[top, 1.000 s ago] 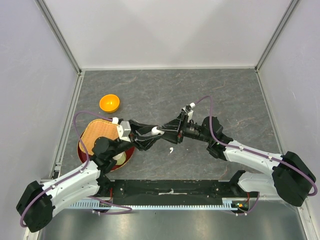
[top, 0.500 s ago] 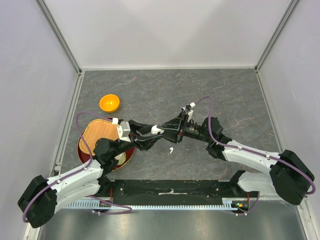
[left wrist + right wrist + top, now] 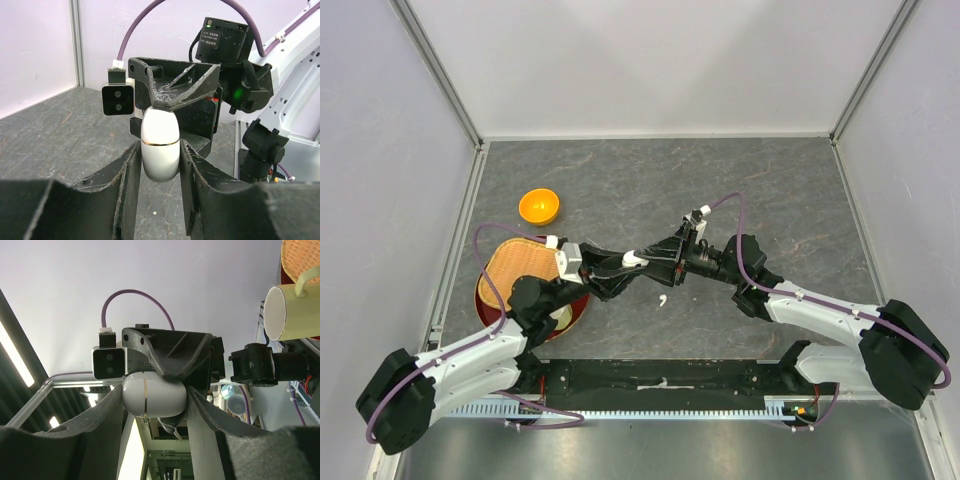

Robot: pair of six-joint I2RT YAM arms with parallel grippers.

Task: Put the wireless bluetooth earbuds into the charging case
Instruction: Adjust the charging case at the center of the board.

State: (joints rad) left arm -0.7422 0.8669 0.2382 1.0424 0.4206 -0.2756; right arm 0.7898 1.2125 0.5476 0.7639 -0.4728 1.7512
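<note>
The left gripper [image 3: 160,152] and right gripper [image 3: 154,402] jointly clamped a glossy white egg-shaped plastic case [image 3: 634,260] above the grey table [image 3: 770,190].

Arms reach inward, left pincer [image 3: 160,152] and right pincer [image 3: 155,397] jointly clamping the charging case [image 3: 160,130].

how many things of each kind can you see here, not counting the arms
white egg-shaped plastic charging case: 1
tiny white plastic earbud: 1
small orange bowl: 1
tan woven basket: 1
dark red round dish: 1
pale yellow mug: 1
total: 6
</note>
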